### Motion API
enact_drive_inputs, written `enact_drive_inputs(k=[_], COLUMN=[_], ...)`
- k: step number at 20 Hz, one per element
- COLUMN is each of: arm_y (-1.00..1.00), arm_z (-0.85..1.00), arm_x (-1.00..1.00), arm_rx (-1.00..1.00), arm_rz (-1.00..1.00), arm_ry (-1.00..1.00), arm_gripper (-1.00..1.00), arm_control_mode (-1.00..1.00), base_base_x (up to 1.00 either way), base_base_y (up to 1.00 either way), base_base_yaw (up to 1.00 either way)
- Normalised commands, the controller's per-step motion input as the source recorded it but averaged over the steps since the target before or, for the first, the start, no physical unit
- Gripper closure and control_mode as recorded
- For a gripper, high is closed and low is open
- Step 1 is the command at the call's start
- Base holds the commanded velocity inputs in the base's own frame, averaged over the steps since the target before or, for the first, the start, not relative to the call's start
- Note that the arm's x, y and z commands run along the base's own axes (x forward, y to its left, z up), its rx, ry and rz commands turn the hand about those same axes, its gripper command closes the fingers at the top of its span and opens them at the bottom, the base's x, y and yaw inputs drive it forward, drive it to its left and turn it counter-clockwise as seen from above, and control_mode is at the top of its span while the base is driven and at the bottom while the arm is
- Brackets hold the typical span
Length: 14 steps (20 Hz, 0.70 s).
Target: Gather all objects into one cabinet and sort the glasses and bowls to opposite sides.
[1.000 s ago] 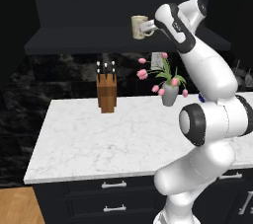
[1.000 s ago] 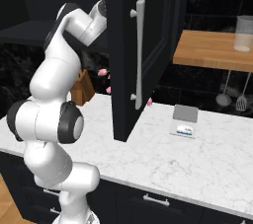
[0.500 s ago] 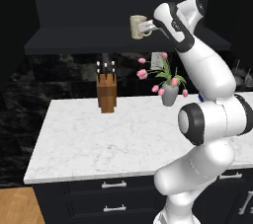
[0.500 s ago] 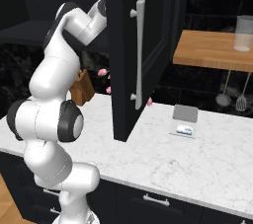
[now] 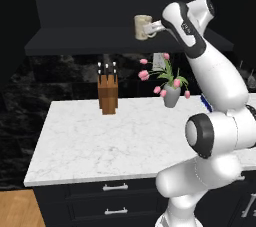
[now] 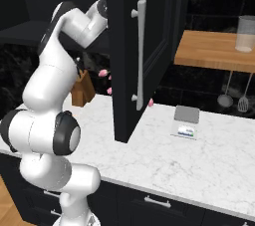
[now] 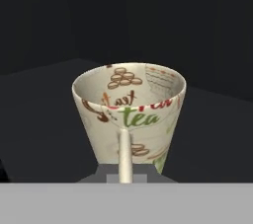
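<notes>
A greyish-white cup point(image 5: 142, 27) printed with "tea" lettering is level with the dark shelf point(image 5: 75, 41) of the black wall cabinet. My gripper point(image 5: 153, 29) reaches in from the right and is shut on the cup's handle. In the hand view the cup point(image 7: 129, 109) is close and upright, its handle point(image 7: 124, 154) pointing at me between my jaws. Whether the cup's base rests on the shelf or hangs just above it, I cannot tell. The glasses and bowls are out of view.
Below the cabinet, a wooden knife block point(image 5: 107, 93) and a pink-flower vase point(image 5: 171, 93) stand on the white marble counter point(image 5: 100, 146). The open cabinet door point(image 6: 124, 56) with its silver handle hangs right of my arm. A wooden shelf point(image 6: 214, 51) carries a clear container point(image 6: 245, 33).
My gripper has shut on the cup's handle. The arm has shifted slightly and the cup stays in about the same place.
</notes>
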Motion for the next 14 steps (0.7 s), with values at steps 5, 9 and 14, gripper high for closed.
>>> enact_drive_inputs(k=[5, 9, 14], arm_y=[0.43, 0.63, 0.31], arm_z=[-0.06, -0.05, 0.18], arm_x=[-1.0, -1.0, -1.0], arm_rx=[0.0, 0.0, 0.0], arm_rz=[0.0, -0.01, -0.11], arm_ry=[-0.11, -0.08, 0.0], arm_gripper=[1.0, 1.0, 1.0], arm_control_mode=[-1.0, -1.0, -1.0], base_base_x=[0.0, 0.0, 0.0], base_base_y=[0.0, 0.0, 0.0], base_base_yaw=[0.0, 0.0, 0.0])
